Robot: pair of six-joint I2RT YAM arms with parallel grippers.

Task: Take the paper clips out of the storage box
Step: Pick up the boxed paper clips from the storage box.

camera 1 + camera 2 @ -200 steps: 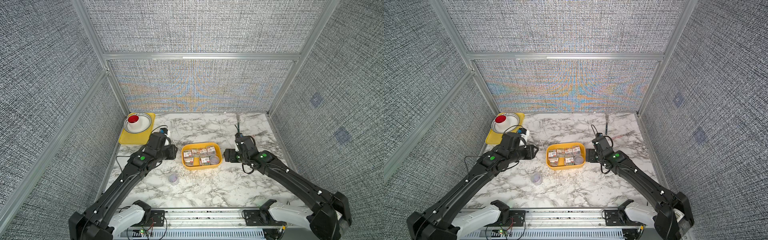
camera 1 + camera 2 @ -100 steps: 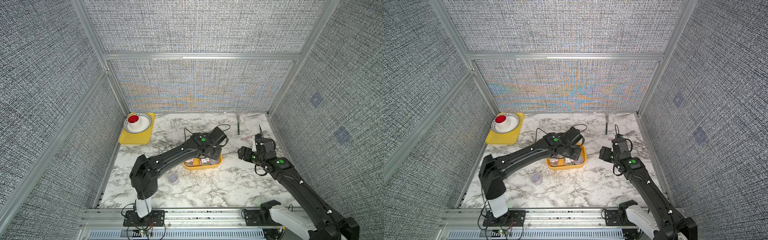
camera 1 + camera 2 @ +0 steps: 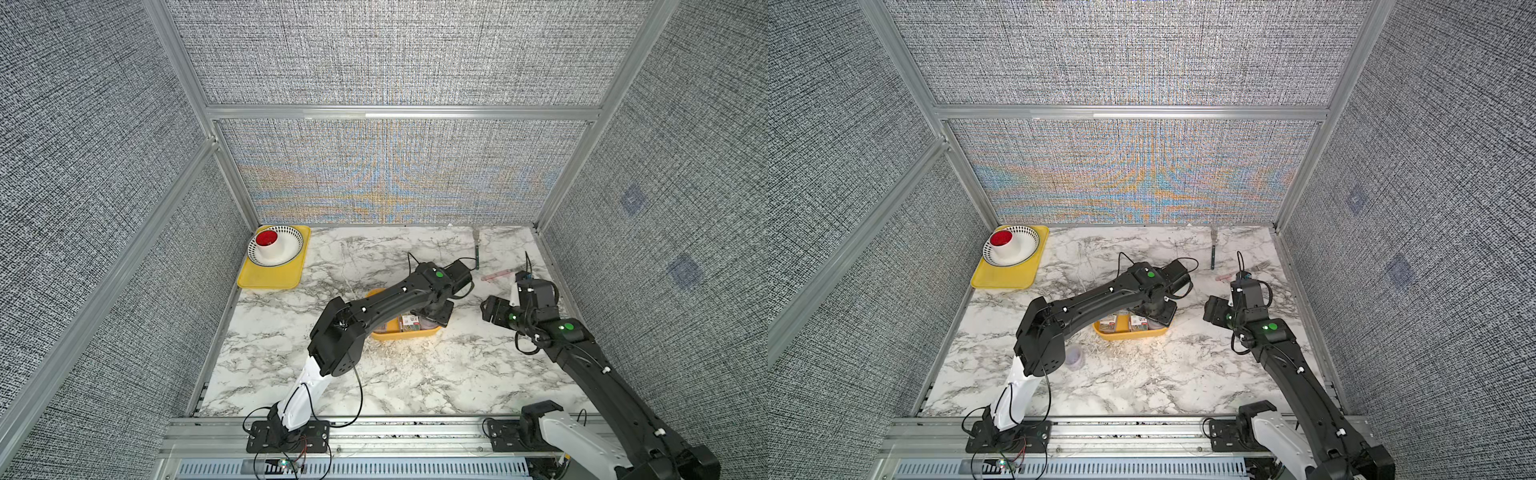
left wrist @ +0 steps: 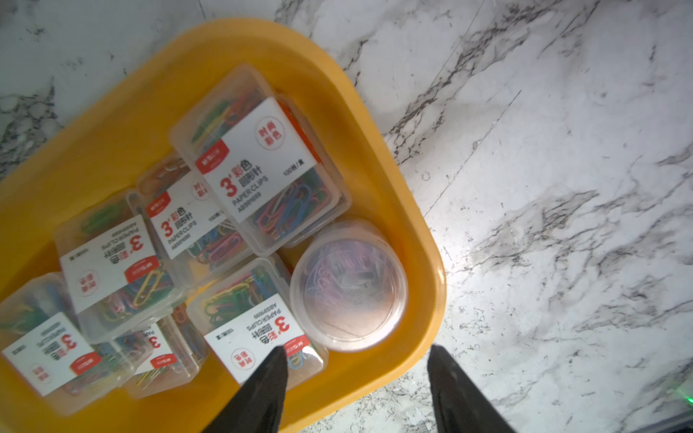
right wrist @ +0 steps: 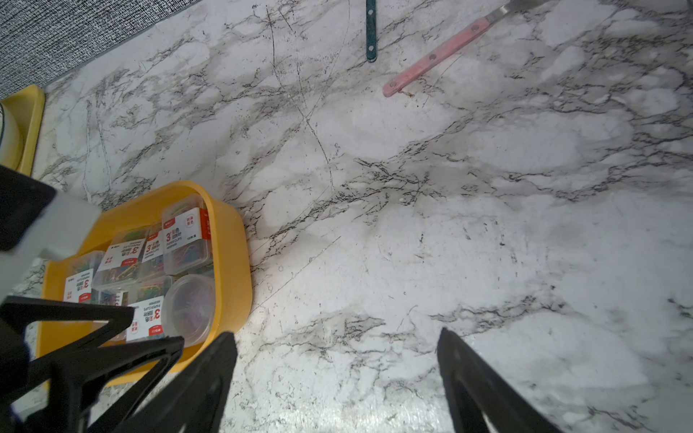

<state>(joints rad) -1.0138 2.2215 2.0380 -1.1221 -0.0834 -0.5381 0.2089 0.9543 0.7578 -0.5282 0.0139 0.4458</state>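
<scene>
The storage box is a deep yellow-orange tub at mid table, also seen in a top view. Inside lie the paper clips: several labelled clear boxes and a round purplish tub. My left gripper hangs open over the box's right end, one finger above a labelled box, the other outside over marble, nothing between them. A second round tub stands on the table left of the box, partly behind the left arm. My right gripper is open over bare marble, right of the box.
A flat yellow tray with a dotted bowl and a red-filled cup sits at the back left corner. A green-handled utensil and a pink-handled one lie at the back right. The cell walls close in the table on three sides.
The left arm has swung from left of the box across over its right end, and its jaws have parted. The right arm has drawn back to the right, away from the box.
</scene>
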